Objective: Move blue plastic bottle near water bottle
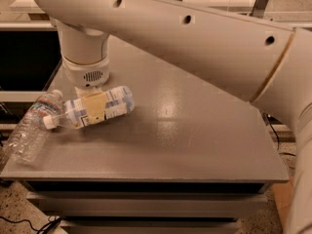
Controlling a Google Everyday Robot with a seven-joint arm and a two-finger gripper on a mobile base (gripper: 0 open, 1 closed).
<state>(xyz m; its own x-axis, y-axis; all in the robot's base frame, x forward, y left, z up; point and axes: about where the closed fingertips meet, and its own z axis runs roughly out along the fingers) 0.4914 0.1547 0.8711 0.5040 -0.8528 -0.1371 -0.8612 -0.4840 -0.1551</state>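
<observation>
From the one camera view, I see the gripper [93,110] just right of the water bottle [30,129], hanging straight down from the wrist [87,65]. Its jaws are opening around the middle of the blue plastic bottle [118,100]. That bottle lies on its side, its white cap pointing at the water bottle and nearly touching it. I judge the crosswise grip was there to stop the round body rolling, and that the placing is nearly done.

The water bottle also lies on its side, on the table [195,135], with its base running past the table's left edge.

Only one tan finger [95,106] shows; the other is behind the blue plastic bottle. I can't tell whether that bottle rests on the table or hangs just above it. The arm [195,28] covers the table's far side.
</observation>
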